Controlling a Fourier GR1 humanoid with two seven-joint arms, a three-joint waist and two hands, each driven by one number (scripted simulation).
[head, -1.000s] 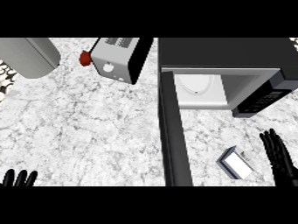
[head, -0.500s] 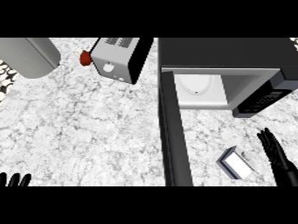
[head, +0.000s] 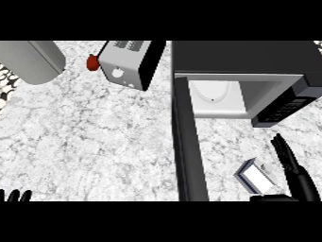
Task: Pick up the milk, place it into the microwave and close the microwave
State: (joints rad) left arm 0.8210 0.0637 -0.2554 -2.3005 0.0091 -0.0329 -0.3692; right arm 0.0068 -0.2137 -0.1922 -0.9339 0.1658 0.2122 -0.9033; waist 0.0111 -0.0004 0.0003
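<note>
Microwave [head: 261, 61] standing at the counter [head: 87, 142] back right, its door [head: 189, 146] swinging forward, toaster [head: 130, 64] sitting to its left, milk [head: 255, 176] lying before the cavity just right of the door, right hand [head: 292, 168] hovering beside it, left hand [head: 10, 195] resting at the lower left edge.

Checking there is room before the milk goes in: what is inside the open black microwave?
The black microwave stands open, door swung out. Inside, only a pale round turntable shows on the light floor. The microwave's top covers the back of the cavity. The small milk carton lies outside on the counter.
</note>
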